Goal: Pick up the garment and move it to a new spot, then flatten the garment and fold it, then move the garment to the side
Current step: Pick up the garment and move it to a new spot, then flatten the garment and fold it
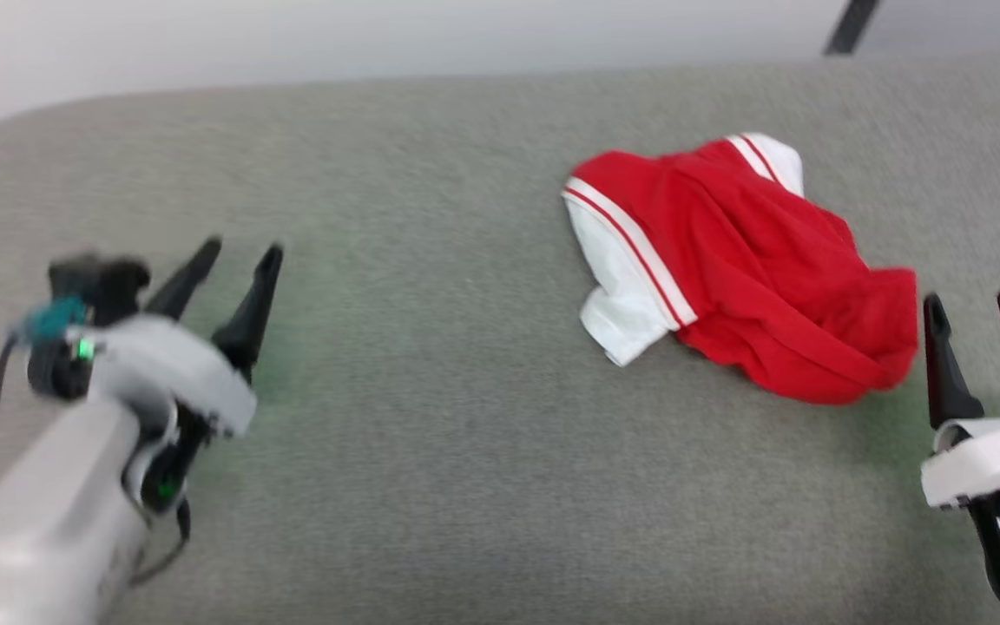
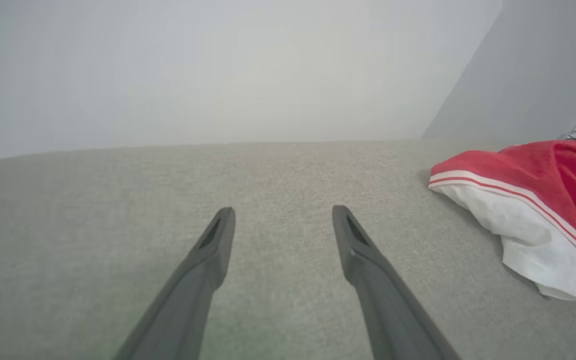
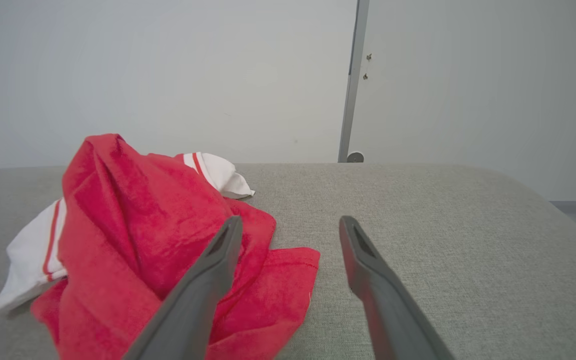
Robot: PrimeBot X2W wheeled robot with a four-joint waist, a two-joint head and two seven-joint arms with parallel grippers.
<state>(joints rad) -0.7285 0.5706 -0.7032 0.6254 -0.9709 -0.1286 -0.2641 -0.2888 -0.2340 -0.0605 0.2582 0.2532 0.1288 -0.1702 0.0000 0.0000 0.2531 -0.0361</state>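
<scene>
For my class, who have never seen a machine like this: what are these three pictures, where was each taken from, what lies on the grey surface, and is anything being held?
This is a wheeled robot with two arms. Each arm ends in an end effector, a pincer of two long dark fingers. The wide picture comes from a camera on the robot's head, looking down at a grey fabric surface. There the left end effector is at the lower left and the right end effector at the lower right. The other two pictures come from cameras on the wrists, each looking along its own fingers: the left end effector and the right end effector. On the surface lies one crumpled garment, red with white sleeves and striped bands. It lies close to the right end effector. Both end effectors are open and hold nothing.
</scene>
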